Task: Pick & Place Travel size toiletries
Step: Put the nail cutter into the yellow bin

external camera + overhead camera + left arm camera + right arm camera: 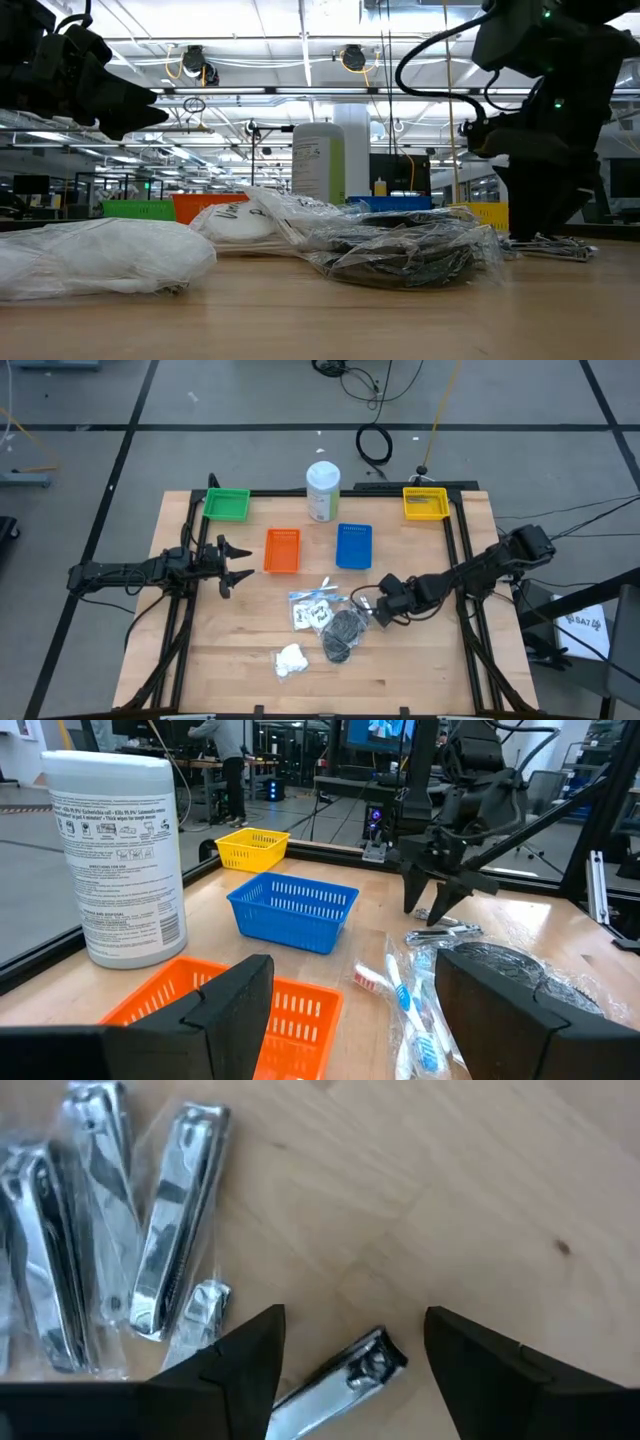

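The toiletries lie in a pile on the table's middle: clear sachets [312, 606], one with toothbrushes [408, 1005], dark grey puffs [343, 632] and a white fluffy wad [291, 660]. Silvery nail clippers in sachets [170, 1220] lie at the pile's right end. My right gripper [370, 603] points down over them, open, its fingers on either side of one loose clipper [345, 1375]; it also shows in the left wrist view [432, 905]. My left gripper [233, 561] is open and empty, level above the table just left of the orange tray.
A tall white bottle with a green label [322, 490] stands at the back middle. A green tray [227, 504], an orange tray [282, 550], a blue tray [354, 546] and a yellow tray [425, 503] sit across the table's far half. Bare wood shows at the front.
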Robot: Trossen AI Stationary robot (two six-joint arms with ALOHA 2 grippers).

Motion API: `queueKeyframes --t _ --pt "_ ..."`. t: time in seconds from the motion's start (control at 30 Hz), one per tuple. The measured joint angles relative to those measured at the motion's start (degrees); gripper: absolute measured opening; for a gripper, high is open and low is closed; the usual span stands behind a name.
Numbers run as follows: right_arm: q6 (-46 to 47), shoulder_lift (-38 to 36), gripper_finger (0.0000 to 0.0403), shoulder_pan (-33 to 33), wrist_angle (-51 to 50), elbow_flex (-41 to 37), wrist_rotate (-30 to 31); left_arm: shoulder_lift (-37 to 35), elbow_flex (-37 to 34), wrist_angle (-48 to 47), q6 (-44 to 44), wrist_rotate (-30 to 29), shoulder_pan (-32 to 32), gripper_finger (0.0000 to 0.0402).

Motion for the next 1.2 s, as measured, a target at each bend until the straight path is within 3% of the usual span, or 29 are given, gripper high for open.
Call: queueKeyframes --t 0.37,0.77,0.87,1.03,1.2 --pt "8.08 -4.01 0.0228 -0.45 -6.20 -0.35 -7.11 0.02 0.00 0.00 0.02 0.00 0.00 0.0274" --pt "15.04 -1.65 0.0220 5.75 -5.69 -0.06 -7.12 0.02 0.00 0.00 0.02 0.00 -0.01 0.0273" --pt "12.92 -2.07 0.0214 6.09 -5.82 -0.07 -5.91 0.02 0.00 0.00 0.00 0.00 -0.01 0.0274" --pt "7.31 -2.78 0.0207 5.47 -4.92 -0.35 1.86 0.02 0.00 0.00 0.02 0.00 0.00 0.0274" --pt "-2.68 -5.06 0.0205 4.89 1.32 -0.42 -0.28 0.02 0.00 0.00 0.02 0.00 0.00 0.0274"
